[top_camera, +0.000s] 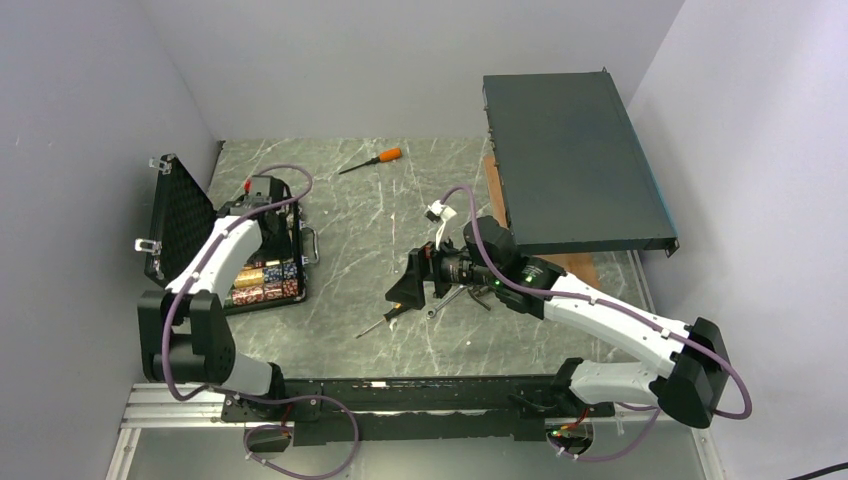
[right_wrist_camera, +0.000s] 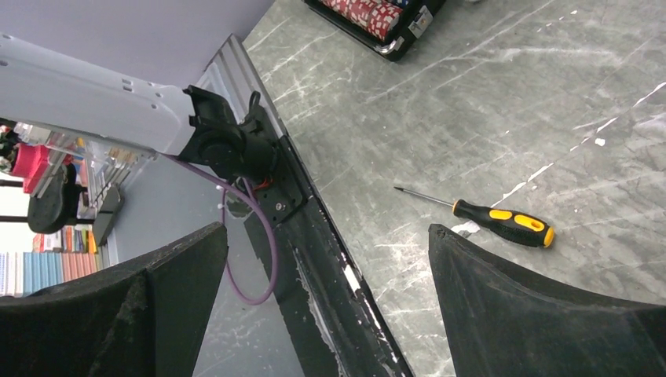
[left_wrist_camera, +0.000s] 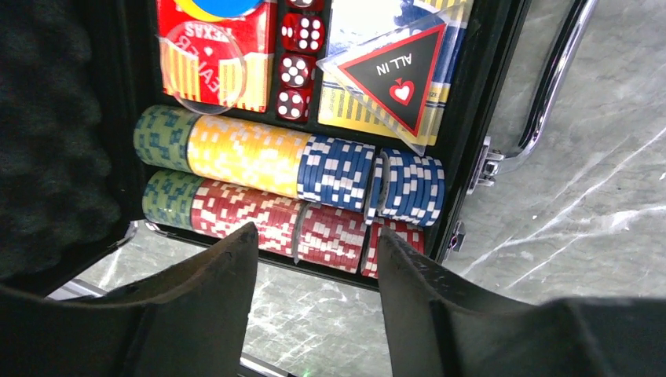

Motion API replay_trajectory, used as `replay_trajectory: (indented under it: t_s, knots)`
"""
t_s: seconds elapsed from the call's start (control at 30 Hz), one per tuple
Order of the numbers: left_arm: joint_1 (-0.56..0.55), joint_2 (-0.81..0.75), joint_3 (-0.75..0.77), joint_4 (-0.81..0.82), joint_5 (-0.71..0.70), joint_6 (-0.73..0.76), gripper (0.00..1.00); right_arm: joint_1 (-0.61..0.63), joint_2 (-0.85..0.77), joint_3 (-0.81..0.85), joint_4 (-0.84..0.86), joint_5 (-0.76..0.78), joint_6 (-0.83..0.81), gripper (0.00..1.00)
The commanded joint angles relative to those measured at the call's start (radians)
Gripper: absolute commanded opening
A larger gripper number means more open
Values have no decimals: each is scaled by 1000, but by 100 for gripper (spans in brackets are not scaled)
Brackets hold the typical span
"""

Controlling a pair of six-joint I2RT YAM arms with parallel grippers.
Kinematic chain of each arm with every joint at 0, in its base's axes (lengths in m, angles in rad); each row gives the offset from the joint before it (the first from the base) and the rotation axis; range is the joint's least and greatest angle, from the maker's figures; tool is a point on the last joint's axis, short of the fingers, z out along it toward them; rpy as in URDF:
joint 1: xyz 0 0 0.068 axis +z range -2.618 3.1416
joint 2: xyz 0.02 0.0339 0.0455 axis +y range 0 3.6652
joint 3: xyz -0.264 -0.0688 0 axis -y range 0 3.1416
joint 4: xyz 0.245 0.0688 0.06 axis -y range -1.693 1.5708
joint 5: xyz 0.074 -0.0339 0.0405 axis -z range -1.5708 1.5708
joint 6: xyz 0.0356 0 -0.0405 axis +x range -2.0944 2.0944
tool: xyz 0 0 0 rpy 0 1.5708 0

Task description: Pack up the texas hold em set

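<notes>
The small black case (top_camera: 262,296) lies open at the table's left, its egg-crate foam lid (top_camera: 183,215) raised toward the wall. In the left wrist view it holds rows of green, yellow, blue and red chips (left_wrist_camera: 283,184), red dice (left_wrist_camera: 297,71), card packs, a clear disc (left_wrist_camera: 203,67) and an "ALL IN" triangle (left_wrist_camera: 397,71). Its handle (left_wrist_camera: 554,86) is at the right. My left gripper (left_wrist_camera: 314,243) is open and empty, just above the case's near edge. My right gripper (top_camera: 405,290) is open and empty over the table's middle; the case's corner (right_wrist_camera: 377,16) shows in its view.
A yellow-handled screwdriver (right_wrist_camera: 503,224) lies on the table under the right gripper. An orange-handled screwdriver (top_camera: 375,160) lies at the back. A large dark flat rack box (top_camera: 570,160) stands raised at the back right. The black mounting rail (top_camera: 400,395) runs along the near edge.
</notes>
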Motion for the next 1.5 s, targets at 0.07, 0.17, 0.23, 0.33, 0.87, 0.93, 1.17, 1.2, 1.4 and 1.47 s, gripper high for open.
replay_trajectory:
  t_s: [0.07, 0.17, 0.23, 0.33, 0.87, 0.93, 1.17, 1.2, 1.4, 1.47]
  knots:
    - [0, 102, 23, 2, 28, -5, 41, 1, -42, -2, 37, -13, 4, 100]
    - [1, 138, 22, 1, 64, 2, 34, 1, -51, -15, 51, -13, 12, 100]
    - [0, 141, 19, 4, 74, 7, 31, 0, -55, -23, 60, -13, 18, 100]
    - [1, 143, 28, -4, 44, 4, 25, 0, -57, -32, 65, -13, 21, 100]
    - [2, 31, -14, 75, 173, 9, 23, 0, -48, -36, 81, -29, 39, 100]
    - [10, 76, -5, 58, 185, 6, 22, 2, -49, -36, 84, -29, 41, 100]
    - [21, 128, 17, 35, 145, 10, 18, 2, -49, -39, 99, -36, 49, 100]
    - [21, 116, 16, 37, 133, 9, 17, 2, -50, -39, 98, -37, 50, 100]
    - [20, -15, -29, 107, 182, 21, 22, 2, -71, -42, 80, -24, 41, 100]
    - [20, -9, -32, 106, 193, 22, 23, 2, -71, -40, 75, -23, 40, 100]
